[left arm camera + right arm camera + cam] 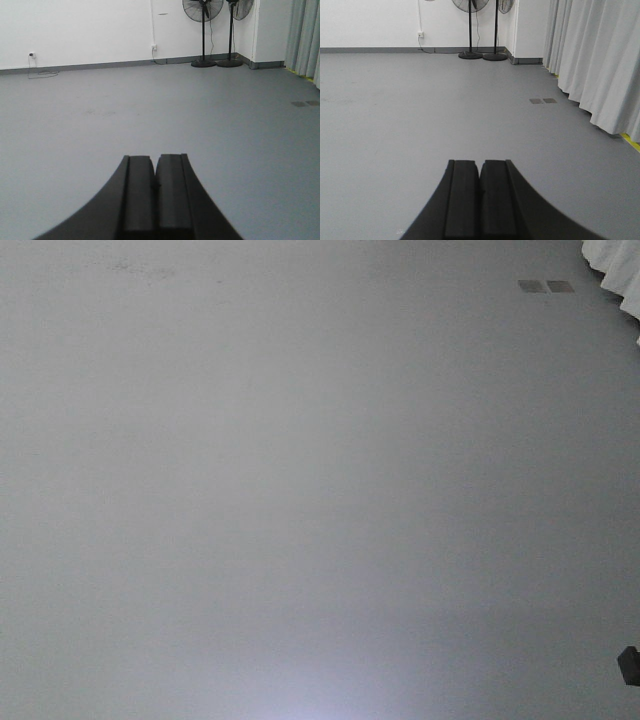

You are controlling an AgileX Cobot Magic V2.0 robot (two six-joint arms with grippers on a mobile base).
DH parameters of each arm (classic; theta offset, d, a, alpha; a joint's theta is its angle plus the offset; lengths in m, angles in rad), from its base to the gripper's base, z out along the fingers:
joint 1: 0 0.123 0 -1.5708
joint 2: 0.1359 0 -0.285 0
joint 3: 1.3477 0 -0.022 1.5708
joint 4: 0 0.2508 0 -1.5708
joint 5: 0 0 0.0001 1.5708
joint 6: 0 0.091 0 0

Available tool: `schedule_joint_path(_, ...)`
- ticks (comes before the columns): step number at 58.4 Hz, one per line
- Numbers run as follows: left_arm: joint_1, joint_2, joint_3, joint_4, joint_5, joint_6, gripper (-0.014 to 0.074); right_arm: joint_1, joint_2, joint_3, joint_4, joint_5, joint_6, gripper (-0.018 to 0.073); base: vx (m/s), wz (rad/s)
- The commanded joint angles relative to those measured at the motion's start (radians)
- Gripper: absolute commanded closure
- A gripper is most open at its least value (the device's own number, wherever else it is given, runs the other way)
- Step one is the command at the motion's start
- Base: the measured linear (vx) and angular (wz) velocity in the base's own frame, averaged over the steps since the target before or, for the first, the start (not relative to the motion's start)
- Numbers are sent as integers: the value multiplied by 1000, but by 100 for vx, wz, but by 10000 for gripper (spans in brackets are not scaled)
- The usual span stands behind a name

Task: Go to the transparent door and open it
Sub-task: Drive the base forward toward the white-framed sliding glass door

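1. Exterior front-facing view: the camera looks down on a plain grey floor, which fills almost the whole frame.
   - Two small dark floor plates lie side by side near the top right.
   - The folded hem of a white curtain cuts into the top right corner.
   - A small dark piece pokes in at the right edge near the bottom; what it is cannot be told.
   - The transparent door does not show here.

2. Left wrist-mounted view: the left tool points out level over the floor.
   - Its two black fingers are pressed together, with only a thin seam between them and nothing held.
   - Ahead is a white wall with a grey skirting.
   - Two pedestal fans stand side by side in the far right corner.
   - A wall socket sits just left of the fans.
   - A second socket at far left has a cable trailing onto the floor.
   - Curtain folds hang at the right edge.
   - The door is not in this view either.

3. Right wrist-mounted view: the right tool is also closed on nothing, with its fingers touching along the middle.
   - The same fans stand at the back wall.
   - The long pale curtain runs down the right side.
   - A yellow floor strip shows at the curtain's foot.
   - The floor plates lie near the curtain.
   - The door lies outside this frame too.
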State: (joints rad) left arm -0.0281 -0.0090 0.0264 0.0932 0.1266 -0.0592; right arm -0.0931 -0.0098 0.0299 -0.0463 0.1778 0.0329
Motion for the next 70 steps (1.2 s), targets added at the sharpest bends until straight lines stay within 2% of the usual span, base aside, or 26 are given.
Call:
schedule_joint_path(1, -6, 16, 25, -7, -80, -1, 602, -5, -10, 13, -4, -83, -6, 567, 8, 2)
schedule_joint_path(32, -6, 16, 25, -7, -80, -1, 602, -5, -10, 13, -4, -83, -6, 567, 14, 4)
schedule_joint_path(70, -6, 16, 25, -7, -80, -1, 602, -5, -10, 13, -4, -83, -6, 567, 29, 7)
